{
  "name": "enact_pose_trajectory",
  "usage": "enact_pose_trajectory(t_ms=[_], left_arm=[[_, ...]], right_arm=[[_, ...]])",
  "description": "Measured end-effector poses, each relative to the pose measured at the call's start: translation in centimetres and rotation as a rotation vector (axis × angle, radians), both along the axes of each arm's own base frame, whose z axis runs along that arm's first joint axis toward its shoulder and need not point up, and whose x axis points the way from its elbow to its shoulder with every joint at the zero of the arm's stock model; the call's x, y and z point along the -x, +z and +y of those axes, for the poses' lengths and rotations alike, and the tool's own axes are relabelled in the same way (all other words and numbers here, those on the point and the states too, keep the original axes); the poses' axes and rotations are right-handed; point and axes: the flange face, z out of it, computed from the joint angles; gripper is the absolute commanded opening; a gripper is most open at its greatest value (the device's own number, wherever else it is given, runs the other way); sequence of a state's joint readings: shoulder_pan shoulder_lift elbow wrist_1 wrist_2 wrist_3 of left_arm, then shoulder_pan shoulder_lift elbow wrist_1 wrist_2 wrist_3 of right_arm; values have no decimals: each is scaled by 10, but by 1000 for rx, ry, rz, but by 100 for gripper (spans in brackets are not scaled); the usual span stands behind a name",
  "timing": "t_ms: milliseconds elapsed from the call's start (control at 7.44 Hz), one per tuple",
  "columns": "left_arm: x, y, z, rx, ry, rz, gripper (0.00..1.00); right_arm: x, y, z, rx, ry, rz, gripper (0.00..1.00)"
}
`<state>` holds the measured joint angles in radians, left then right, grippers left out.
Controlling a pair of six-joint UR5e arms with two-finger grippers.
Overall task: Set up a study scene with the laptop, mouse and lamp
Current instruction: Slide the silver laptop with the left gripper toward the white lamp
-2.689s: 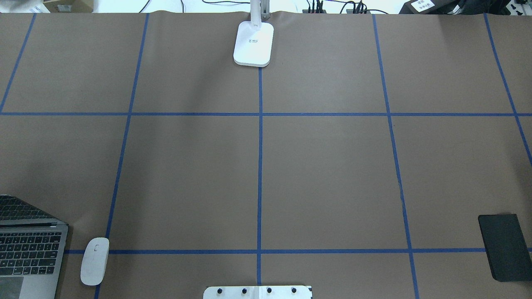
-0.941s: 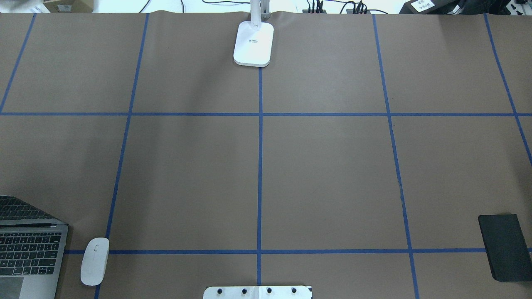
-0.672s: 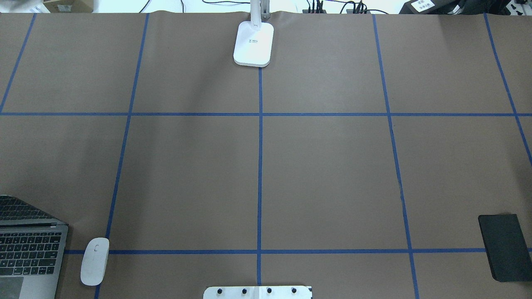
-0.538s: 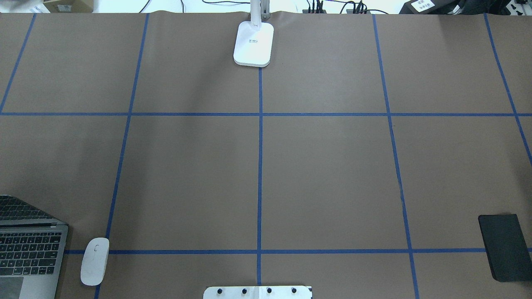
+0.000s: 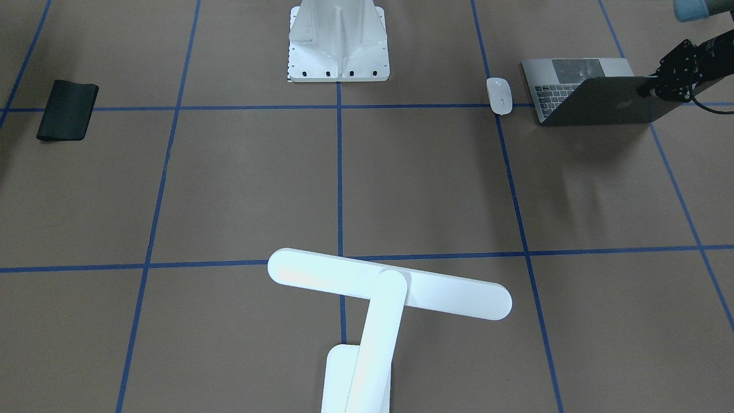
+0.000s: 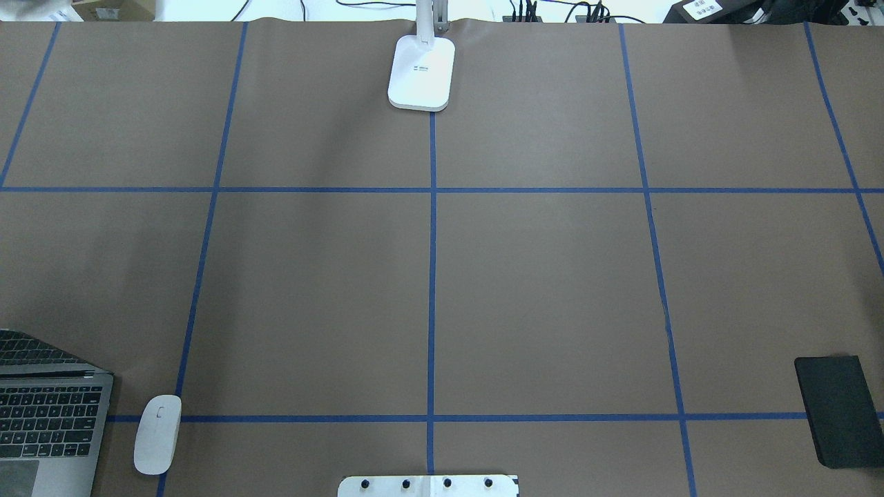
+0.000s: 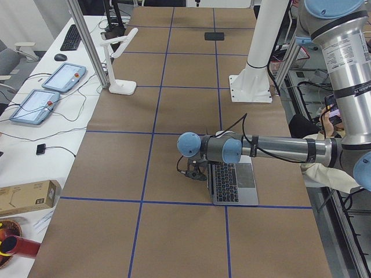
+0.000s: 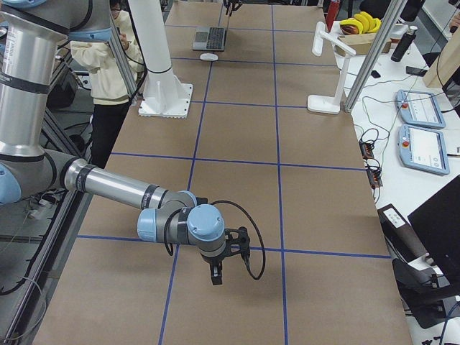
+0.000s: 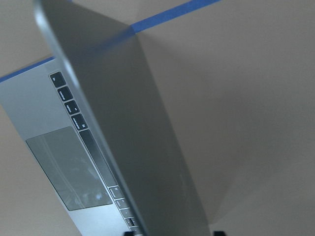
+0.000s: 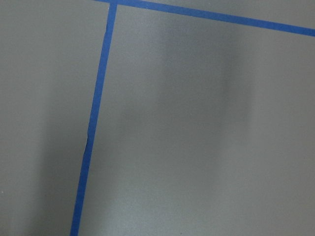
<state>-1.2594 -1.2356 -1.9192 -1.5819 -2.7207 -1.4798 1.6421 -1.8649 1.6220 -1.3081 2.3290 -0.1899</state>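
The laptop [image 5: 596,94] stands on the robot's left side of the white pedestal [image 5: 338,40], well apart from it, with its lid open and roughly upright. The left gripper [image 5: 652,90] is at the free edge of the lid. In the left wrist view the lid passes between the two fingers, so the pincer is closing on this edge.

I judge the step to be opening the lid to a working angle. To do it well, the gripper should travel on an arc around the hinge, slowly, and not pull straight up. Nothing holds the base, so it could lift or slide. The grip is near the middle of the edge, but the thin lid may twist if the force is large.

The mouse [image 5: 499,95] lies between the pedestal and the laptop, just beside the laptop, so the base must not be pushed toward it. The lamp [image 5: 390,287] stands across the table, opposite the pedestal. A black mat [image 5: 67,110] lies on the pedestal's other side. The right gripper [image 8: 218,273] hangs low over the table on that side too, and it is open.
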Motion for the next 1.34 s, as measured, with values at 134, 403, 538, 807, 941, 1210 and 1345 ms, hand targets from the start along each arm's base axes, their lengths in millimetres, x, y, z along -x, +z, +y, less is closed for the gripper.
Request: enact_pose_trajectory(t_ms=[134,403,538,807,941,1210,1345], left_arm=[[-1,-3,-4,-5,-2,2,0],[-5,-16,-14,-16,-4,36,0],[-7,-28,-19,-22,-5,74,0],[-9,-55,-34,-54,-10,111,0],[-9,-72,-46,-67,-19,118,0],[-9,-124,-87,-97,-44,125,0],[-12,-154,-111,-115,-52,126,0]], right_arm=[[0,0,1,0,0,-1,100],[0,2,2,4,0,-4,100],[1,3,4,6,-1,-5,100],[1,5,9,11,-3,-7,100],[1,5,11,12,-3,-11,100],[2,5,13,13,-4,-16,100],[2,6,14,19,-4,-17,100]])
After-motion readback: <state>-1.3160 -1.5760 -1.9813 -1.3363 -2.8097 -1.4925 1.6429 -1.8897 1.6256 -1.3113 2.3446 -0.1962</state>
